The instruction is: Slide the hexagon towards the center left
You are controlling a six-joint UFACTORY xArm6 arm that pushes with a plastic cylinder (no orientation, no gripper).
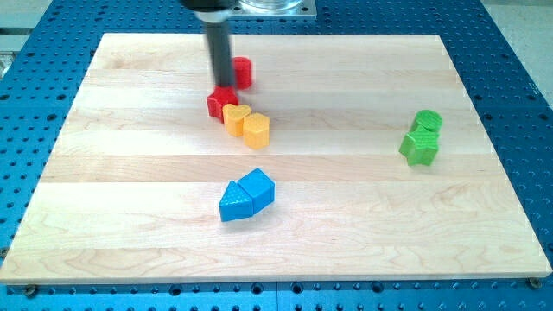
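**Risk of dragging the whole cluster**

No pincer to spread or close, only my tip (222, 86), down just above the red block (221, 102), seemingly touching. Likely target: yellow hexagon (256, 130), upper middle, shape hard to confirm. Pressed against a yellow block (235, 117), which touches the red 1. Pushing from here would move all 3. Second red block (243, 72) just right of tip. 2 blue blocks (246, 196) and 2 green blocks (422, 136) well clear.

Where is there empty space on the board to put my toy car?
Bare wood runs along the view's left edge, across the bottom below the blue blocks, and between them and the green blocks. It's crowded near the top, where my tip touches the red and yellow blocks.
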